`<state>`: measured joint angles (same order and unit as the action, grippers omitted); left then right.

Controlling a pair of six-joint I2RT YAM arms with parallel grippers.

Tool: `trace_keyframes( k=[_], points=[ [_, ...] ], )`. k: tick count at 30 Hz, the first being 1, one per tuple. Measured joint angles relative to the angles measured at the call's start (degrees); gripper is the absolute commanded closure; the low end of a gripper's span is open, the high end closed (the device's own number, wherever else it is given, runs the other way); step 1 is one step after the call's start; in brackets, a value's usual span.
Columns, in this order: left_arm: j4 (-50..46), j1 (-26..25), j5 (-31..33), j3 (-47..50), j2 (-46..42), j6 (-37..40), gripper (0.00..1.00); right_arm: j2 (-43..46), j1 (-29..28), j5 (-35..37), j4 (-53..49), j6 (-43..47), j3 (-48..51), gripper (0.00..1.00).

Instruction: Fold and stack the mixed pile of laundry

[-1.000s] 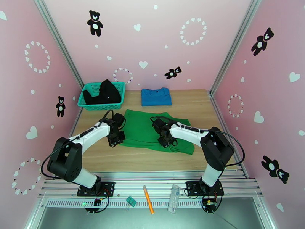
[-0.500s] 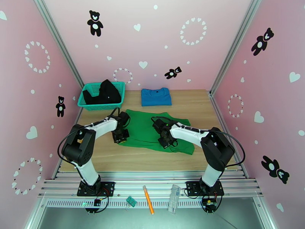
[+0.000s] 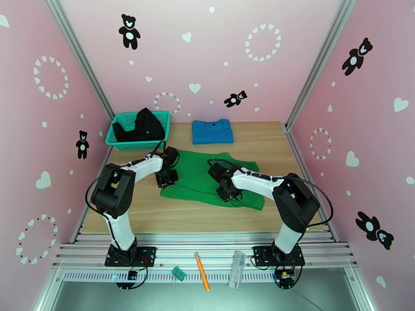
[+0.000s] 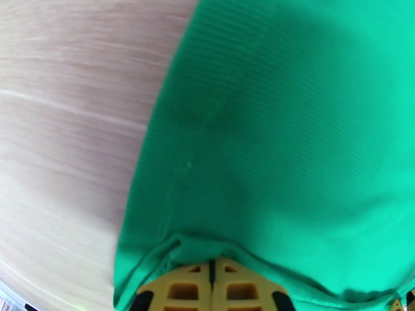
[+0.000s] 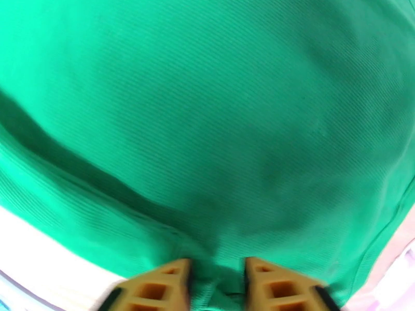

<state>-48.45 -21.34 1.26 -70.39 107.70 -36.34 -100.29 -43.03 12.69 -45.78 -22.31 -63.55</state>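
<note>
Pale wooden bench (image 3: 145,213) carries the green garment (image 3: 197,177), spread flat, long axis crosswise. Left gripper (image 4: 211,273) is clamped on its left edge, cloth running rightward; right gripper (image 5: 217,276), jaws parted, straddles a fold mid-cloth.

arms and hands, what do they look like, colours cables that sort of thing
Both the left arm and right arm have white links, black joints and looping black cables. The left hand and right hand carry yellow-orange plastic fingers with lattice cut-outs.
</note>
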Motion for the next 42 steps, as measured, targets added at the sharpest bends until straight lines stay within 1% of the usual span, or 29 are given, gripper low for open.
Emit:
trace_keyframes(
  k=[2, 3, 4, 5, 6, 8, 9, 11, 13, 14, 17, 20, 22, 25, 29, 33, 35, 36, 37, 38, 40, 41, 42],
  points=[
    [-0.5, 0.68, 2.43, -1.2, 0.52, 0.33, 1.0, 0.0, 0.39, 1.25, -0.81, -0.28, -1.49, 0.43],
    [-0.85, 1.14, 3.67, -2.05, 0.74, 0.44, 0.99, 0.0, 0.76, 1.77, -1.16, -0.28, -2.43, 0.38],
    [-1.33, 1.53, 4.74, -2.95, 0.83, 0.59, 0.92, 0.09, 1.36, 2.08, -1.4, -0.22, -3.52, 0.32],
    [-2.08, 1.88, 5.79, -4.37, 0.81, 0.92, 0.81, 0.28, 2.12, 2.27, -1.4, -0.35, -4.57, 0.27],
    [-2.82, 2.23, 6.82, -6.16, 0.72, 1.42, 0.71, 0.68, 2.93, 2.36, -1.38, -0.2, -5.46, 0.27],
    [-3.45, 2.54, 7.91, -9.57, 0.2, 1.92, 0.55, 1.97, 4.74, 1.68, -1.36, 0.46, -7.15, 0.26],
    [-3.67, 2.51, 8.35, -11.34, -0.37, 2.14, 0.49, 2.78, 5.88, 0.81, -1.25, 0.7, -8.07, 0.27],
    [-4.61, 2.51, 8.74, -15.04, -1.46, 2.4, 0.44, 3.98, 8.28, -1.6, -0.87, 1.57, -9.88, 0.28],
    [-5.4, 2.51, 8.87, -18.86, -1.97, 2.95, 0.43, 4.24, 11.23, -4.74, -0.17, 2.08, -12.2, 0.32],
    [-5.42, 2.51, 8.87, -20.39, -2.12, 3.19, 0.43, 4.07, 12.74, -6.16, 0.42, 2.29, -13.31, 0.36],
    [-5.14, 2.51, 8.85, -20.83, -3.45, 3.15, 0.44, 2.32, 15.78, -8.15, 1.07, 2.16, -16.48, 0.45],
    [-4.81, 2.51, 8.66, -16.5, -7.21, 3.08, 0.44, -0.39, 16.79, -8.17, 1.44, 0.59, -17.0, 0.52],
    [-5.01, 2.51, 8.41, -13.03, -10.88, 2.89, 0.44, -1.44, 17.29, -8.13, 1.99, -1.01, -15.13, 0.56],
    [-5.22, 2.51, 8.09, -9.42, -16.65, 2.71, 0.43, -2.23, 19.69, -7.93, 2.05, -3.21, -10.73, 0.65],
    [-5.62, 2.51, 8.0, -6.08, -24.2, 2.69, 0.43, -4.2, 25.24, -7.65, 2.05, -4.15, -8.5, 0.83],
    [-6.23, 2.51, 8.0, -2.12, -30.29, 2.38, 0.43, -7.23, 29.05, -7.43, 2.4, -4.17, -9.22, 0.91],
    [-6.54, 2.51, 8.0, 0.33, -32.92, 1.81, 0.42, -10.19, 30.4, -7.32, 2.12, -3.98, -10.88, 0.93],
    [-6.69, 2.51, 8.0, 1.27, -33.83, 1.62, 0.42, -11.45, 30.93, -7.3, 1.92, -3.91, -11.74, 0.95],
    [-6.75, 2.51, 8.0, 2.51, -34.99, 1.36, 0.4, -13.0, 31.5, -7.41, 1.11, -3.93, -13.16, 0.96],
    [-6.88, 2.51, 8.0, 3.52, -35.91, 1.14, 0.33, -13.92, 31.85, -7.37, 0.33, -3.67, -14.82, 0.96],
    [-7.3, 2.51, 8.0, 5.4, -37.64, 0.46, 0.23, -16.44, 32.92, -7.34, -0.94, -3.56, -18.32, 0.98],
    [-7.69, 2.51, 8.04, 6.21, -38.32, 0.31, 0.21, -17.46, 33.42, -7.26, -1.6, -3.41, -19.93, 0.98],
    [-7.89, 2.51, 8.09, 6.73, -38.71, 0.15, 0.2, -18.23, 33.88, -7.3, -2.21, -3.32, -21.16, 0.98]
  ],
)
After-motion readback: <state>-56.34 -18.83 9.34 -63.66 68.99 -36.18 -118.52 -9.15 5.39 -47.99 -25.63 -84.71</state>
